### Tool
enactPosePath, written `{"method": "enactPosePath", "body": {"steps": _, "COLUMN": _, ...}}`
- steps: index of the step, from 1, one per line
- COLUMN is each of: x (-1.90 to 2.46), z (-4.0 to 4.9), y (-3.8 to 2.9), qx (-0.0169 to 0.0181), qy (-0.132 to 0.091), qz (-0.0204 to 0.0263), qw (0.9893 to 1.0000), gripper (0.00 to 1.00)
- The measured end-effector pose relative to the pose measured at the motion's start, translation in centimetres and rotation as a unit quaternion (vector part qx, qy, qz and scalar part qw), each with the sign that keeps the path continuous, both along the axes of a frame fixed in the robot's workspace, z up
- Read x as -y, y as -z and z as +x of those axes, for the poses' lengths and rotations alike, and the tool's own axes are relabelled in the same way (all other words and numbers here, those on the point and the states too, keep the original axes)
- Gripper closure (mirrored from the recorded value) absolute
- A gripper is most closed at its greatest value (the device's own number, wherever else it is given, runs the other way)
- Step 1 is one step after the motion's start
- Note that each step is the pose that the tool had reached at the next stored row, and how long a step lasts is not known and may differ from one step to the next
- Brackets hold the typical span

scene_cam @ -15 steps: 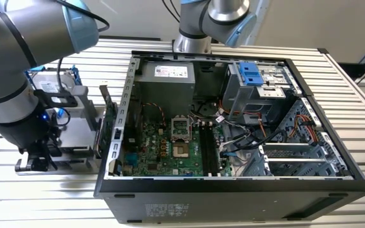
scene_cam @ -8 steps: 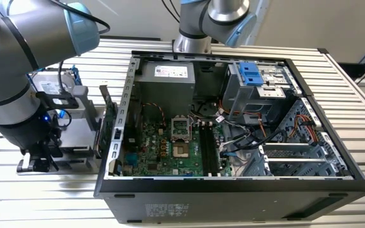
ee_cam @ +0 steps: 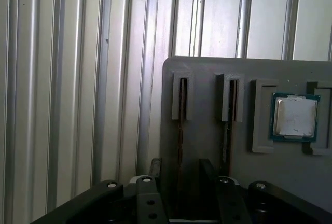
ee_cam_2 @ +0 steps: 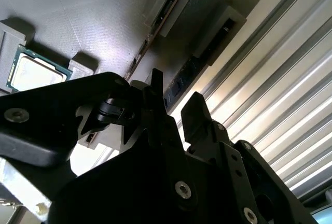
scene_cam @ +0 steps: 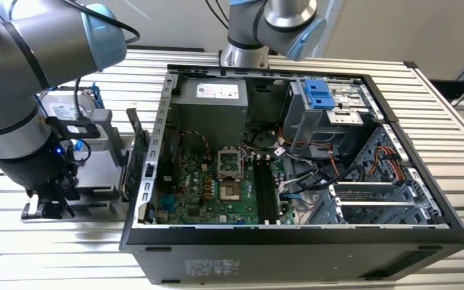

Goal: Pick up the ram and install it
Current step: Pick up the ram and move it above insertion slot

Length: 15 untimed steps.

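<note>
In both wrist views the ram stands on edge in a slotted holder on a grey plate. My gripper is open and straddles this stick, one black finger on each side with a gap to it. A second stick stands in the neighbouring holder, outside my fingers. In the exterior view the gripper hangs low over that plate, at the view's left beside the open computer case. The black memory slots lie on the green motherboard inside the case.
A processor chip rests on the same plate. In the exterior view a green card stands upright between my arm and the case wall, and a hard drive sits behind. Cables crowd the case's middle. Ribbed metal table all around.
</note>
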State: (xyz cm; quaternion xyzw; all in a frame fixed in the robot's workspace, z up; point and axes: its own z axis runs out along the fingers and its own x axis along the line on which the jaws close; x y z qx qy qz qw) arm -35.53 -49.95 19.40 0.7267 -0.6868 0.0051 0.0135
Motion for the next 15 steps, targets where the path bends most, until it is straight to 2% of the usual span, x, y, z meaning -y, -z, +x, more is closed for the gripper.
{"method": "enactPosePath", "body": {"steps": 1, "x": 0.00, "z": 0.00, "y": 0.00, "qx": 0.0000, "qy": 0.000, "qz": 0.0000, "qw": 1.0000, "gripper": 1.00}}
{"method": "enactPosePath", "body": {"steps": 2, "x": 0.00, "z": 0.00, "y": 0.00, "qx": 0.0000, "qy": 0.000, "qz": 0.0000, "qw": 1.0000, "gripper": 0.00}}
{"method": "enactPosePath", "body": {"steps": 8, "x": 0.00, "z": 0.00, "y": 0.01, "qx": 0.0000, "qy": 0.000, "qz": 0.0000, "qw": 1.0000, "gripper": 0.00}}
{"method": "enactPosePath", "body": {"steps": 9, "x": 0.00, "z": 0.00, "y": 0.02, "qx": 0.0000, "qy": 0.000, "qz": 0.0000, "qw": 1.0000, "gripper": 1.00}}
{"method": "enactPosePath", "body": {"steps": 15, "x": 0.00, "z": 0.00, "y": 0.03, "qx": 0.0000, "qy": 0.000, "qz": 0.0000, "qw": 1.0000, "gripper": 1.00}}
